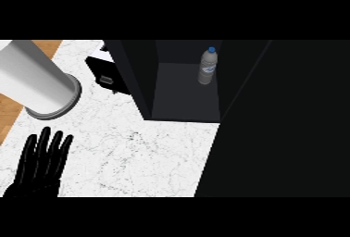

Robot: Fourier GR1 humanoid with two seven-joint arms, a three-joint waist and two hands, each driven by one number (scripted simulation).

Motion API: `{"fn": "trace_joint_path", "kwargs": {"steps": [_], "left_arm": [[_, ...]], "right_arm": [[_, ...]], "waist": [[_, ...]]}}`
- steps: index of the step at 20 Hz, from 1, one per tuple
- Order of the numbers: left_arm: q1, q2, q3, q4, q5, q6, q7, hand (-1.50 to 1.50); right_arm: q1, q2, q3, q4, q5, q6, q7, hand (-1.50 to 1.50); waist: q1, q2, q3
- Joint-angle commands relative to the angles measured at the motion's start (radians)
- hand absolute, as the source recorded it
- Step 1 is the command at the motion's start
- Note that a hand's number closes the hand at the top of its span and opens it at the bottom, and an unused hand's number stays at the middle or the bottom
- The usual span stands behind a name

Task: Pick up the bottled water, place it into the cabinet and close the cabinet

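Nearest the viewer, at the lower left, the left hand (42,162) is seen resting open above the counter (143,157), its black fingers straight, close together and pointing up the view; nothing is held in it. The right hand is not shown anywhere in the view.

Around and beyond that hand, the white, dark-veined counter is spread out, with a strip of brown wood (14,106) seen along its left edge. Much of the right side is taken up by a large black panel (280,129), apparently the open door of the cabinet, though that cannot be told for sure.

Further up on the left, a wide light-grey cylinder (37,78) is seen, leaning across the counter's edge. Just beside it, towards the middle, a small black box-like object (106,76) is caught, partly hidden by the cabinet's wall; what it is cannot be made out.

Furthest back, the dark cabinet (133,69) is found open, and the bottled water (208,67) is spotted inside it, upright on the grey shelf (181,92), at the back right, blue cap on top, free of any hand.
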State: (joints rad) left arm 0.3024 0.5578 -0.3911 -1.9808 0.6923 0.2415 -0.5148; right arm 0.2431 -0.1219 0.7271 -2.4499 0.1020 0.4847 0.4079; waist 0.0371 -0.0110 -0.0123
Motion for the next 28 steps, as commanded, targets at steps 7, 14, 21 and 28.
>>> {"fn": "trace_joint_path", "kwargs": {"steps": [7,14,21,28], "left_arm": [[0.02,0.038,0.048,0.016,0.04,-0.072,-0.007,-1.5],[0.052,0.051,0.056,-0.002,0.042,-0.096,-0.022,-1.5],[0.043,0.055,0.067,-0.001,0.053,-0.118,-0.024,-1.5],[0.024,0.069,0.089,-0.003,0.064,-0.159,-0.036,-1.5]], "right_arm": [[-0.193,0.114,0.102,0.089,0.092,-0.156,0.077,1.5],[-0.218,0.113,0.075,0.113,0.056,-0.148,0.079,1.5],[-0.203,0.113,0.049,0.124,-0.016,-0.154,0.07,1.5],[-0.166,0.113,0.083,0.2,-0.193,-0.093,0.106,1.5]], "waist": [[0.008,0.009,-0.002],[0.044,0.012,-0.002],[0.058,0.028,-0.002],[0.109,0.052,-0.004]]}}
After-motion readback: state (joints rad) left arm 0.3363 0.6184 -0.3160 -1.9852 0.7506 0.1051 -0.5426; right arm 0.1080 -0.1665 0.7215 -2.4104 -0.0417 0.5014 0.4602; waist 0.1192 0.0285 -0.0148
